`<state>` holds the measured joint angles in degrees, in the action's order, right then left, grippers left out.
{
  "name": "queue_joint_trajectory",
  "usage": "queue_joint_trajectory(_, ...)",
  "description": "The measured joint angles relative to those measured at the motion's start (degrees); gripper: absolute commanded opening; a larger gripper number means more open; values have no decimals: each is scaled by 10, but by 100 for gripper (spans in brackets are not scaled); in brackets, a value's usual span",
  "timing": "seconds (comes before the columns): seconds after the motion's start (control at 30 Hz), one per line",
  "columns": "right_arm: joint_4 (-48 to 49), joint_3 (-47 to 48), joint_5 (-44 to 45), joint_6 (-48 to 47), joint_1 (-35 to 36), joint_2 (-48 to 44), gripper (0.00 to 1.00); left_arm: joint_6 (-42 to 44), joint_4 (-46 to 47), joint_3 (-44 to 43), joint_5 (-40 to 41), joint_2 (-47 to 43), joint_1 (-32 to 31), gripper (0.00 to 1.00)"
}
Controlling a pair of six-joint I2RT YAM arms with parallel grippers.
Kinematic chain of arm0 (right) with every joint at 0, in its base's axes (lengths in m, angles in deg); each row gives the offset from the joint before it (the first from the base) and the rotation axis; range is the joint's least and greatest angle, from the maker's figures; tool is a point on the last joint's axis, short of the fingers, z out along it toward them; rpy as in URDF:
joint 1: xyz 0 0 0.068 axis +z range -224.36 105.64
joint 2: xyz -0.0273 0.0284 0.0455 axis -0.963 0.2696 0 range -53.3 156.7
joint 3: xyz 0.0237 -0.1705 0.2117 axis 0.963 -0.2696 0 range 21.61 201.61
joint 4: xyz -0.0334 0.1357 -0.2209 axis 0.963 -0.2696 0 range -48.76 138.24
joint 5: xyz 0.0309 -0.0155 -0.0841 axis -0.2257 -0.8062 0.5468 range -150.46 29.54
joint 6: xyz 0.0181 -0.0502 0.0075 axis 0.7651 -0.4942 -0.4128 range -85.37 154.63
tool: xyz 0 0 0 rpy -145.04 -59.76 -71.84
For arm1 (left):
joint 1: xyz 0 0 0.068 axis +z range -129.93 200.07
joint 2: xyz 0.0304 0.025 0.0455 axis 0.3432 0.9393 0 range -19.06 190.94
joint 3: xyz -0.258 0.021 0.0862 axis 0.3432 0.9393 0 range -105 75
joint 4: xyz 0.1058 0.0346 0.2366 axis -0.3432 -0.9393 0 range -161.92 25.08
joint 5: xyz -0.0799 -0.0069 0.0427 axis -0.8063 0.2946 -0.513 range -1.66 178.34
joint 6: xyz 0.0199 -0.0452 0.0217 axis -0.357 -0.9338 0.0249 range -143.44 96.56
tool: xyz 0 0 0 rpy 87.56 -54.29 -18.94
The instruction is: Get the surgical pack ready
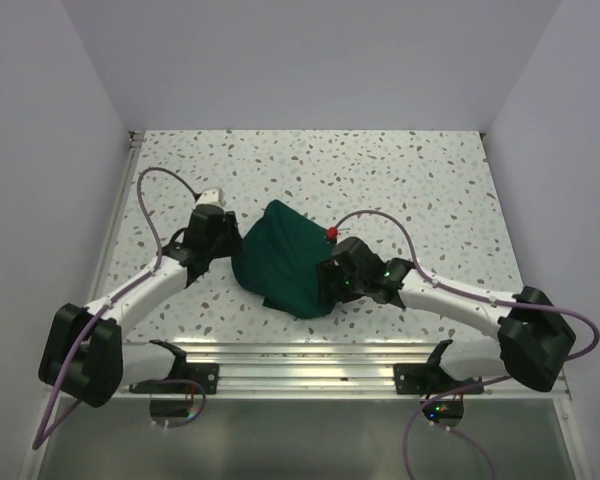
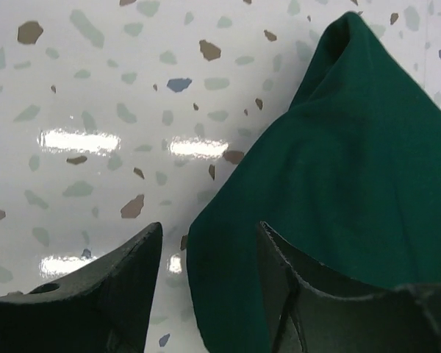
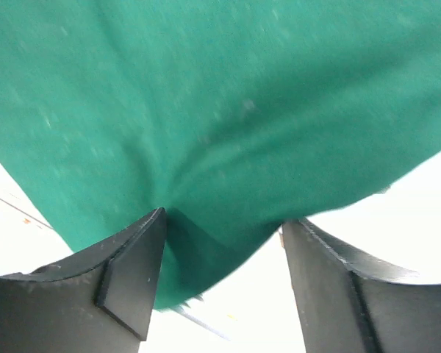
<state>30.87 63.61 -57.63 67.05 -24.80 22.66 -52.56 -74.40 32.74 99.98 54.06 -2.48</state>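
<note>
The right gripper (image 3: 224,217) is held wide, with a fold of the surgical pack (image 1: 285,260) bunched between its jaws. The left gripper (image 2: 209,234) is likewise spread across the pack's left edge. The pack is seen loosely bundled; the final folds are judged undone.

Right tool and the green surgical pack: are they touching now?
Touching. The right wrist view shows the surgical pack bunched inside the right tool, its creases running to one fingertip.
</note>
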Motion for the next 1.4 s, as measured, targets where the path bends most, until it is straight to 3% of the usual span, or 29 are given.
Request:
queue_joint_trajectory(0.17,-87,42,29,-36,3,-25,72,-21,-5,76,-33,-67,11,57)
queue_joint_trajectory(0.37,-125,83,51,-73,3,-29,70,-58,15,150,-79,-143,12,57)
queue_joint_trajectory(0.63,-122,132,-25,-156,9,-12,71,-110,75,237,-124,-162,12,58)
queue_joint_trajectory(1.0,-97,148,-73,-197,18,54,68,-170,224,346,-161,-207,15,56)
queue_joint_trajectory(1.13,-83,150,-103,-208,18,64,67,-173,208,347,-155,-263,16,55)
queue_joint_trajectory(1.4,-75,156,-126,-211,61,56,64,-163,31,239,-54,-296,16,55)
